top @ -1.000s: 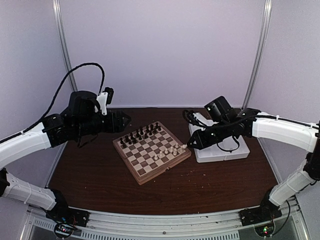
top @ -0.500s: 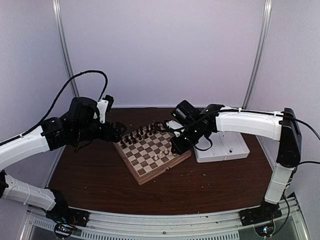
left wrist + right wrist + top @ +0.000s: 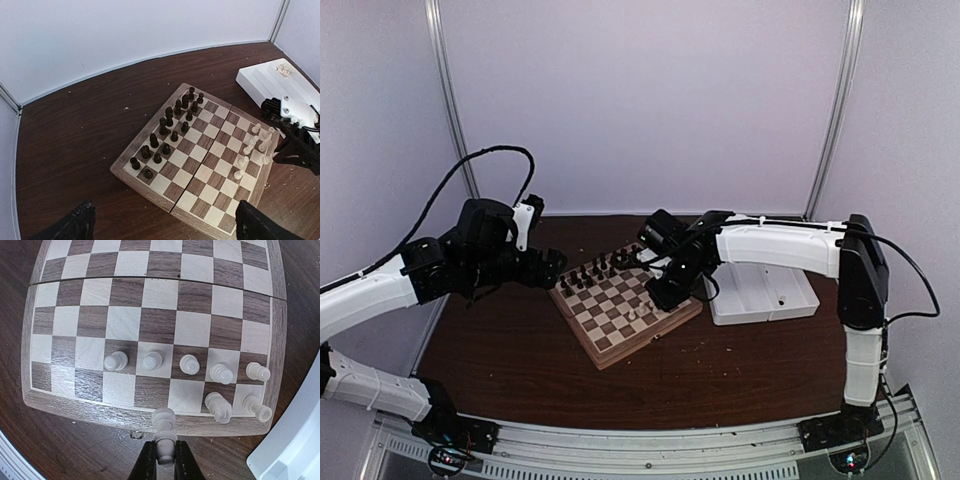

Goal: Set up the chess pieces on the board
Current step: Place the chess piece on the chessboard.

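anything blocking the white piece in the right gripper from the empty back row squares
Nothing visible does. The right gripper holds the cream piece at the near rim of the board, and the back-row squares just ahead are bare. The nearest standing cream piece is on that row, off to one side.

right gripper [image 3: 161,460] swung over board [image 3: 150,315], left gripper [image 3: 552,266] lower

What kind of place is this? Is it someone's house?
Probably not a house: it looks like a robot test booth in a lab. Plain pale walls with metal posts close it in, two robot arms are bolted to a rail at the edge of the table, and a chessboard sits between them.
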Controlling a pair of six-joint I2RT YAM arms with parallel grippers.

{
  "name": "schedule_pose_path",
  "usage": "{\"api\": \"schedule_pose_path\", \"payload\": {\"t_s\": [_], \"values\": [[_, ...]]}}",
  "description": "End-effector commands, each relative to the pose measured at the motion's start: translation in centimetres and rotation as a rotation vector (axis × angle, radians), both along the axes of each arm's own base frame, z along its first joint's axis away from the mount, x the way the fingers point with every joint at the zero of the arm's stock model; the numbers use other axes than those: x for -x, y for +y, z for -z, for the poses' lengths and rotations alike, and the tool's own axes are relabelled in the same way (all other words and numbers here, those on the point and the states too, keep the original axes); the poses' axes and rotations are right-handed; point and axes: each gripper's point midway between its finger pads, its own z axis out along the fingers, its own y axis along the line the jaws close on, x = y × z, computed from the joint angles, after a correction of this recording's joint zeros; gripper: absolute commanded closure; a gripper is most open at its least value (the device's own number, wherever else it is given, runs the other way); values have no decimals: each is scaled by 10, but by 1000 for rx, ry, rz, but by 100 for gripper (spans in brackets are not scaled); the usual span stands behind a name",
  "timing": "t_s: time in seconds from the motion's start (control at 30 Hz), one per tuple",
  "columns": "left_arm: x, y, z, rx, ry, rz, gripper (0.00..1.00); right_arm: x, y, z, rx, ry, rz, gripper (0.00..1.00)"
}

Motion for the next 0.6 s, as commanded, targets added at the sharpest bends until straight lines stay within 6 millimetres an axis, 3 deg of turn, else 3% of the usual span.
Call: {"api": "schedule_pose_path", "payload": {"t_s": [0.0, 0.57], "values": [[-1, 5, 3, -39, -17, -2, 2, -5, -3, 2, 61, -27, 9, 100], [-4, 6, 13, -77, -5, -12, 2, -13, -5, 23, 129, -28, 18, 100]]}}
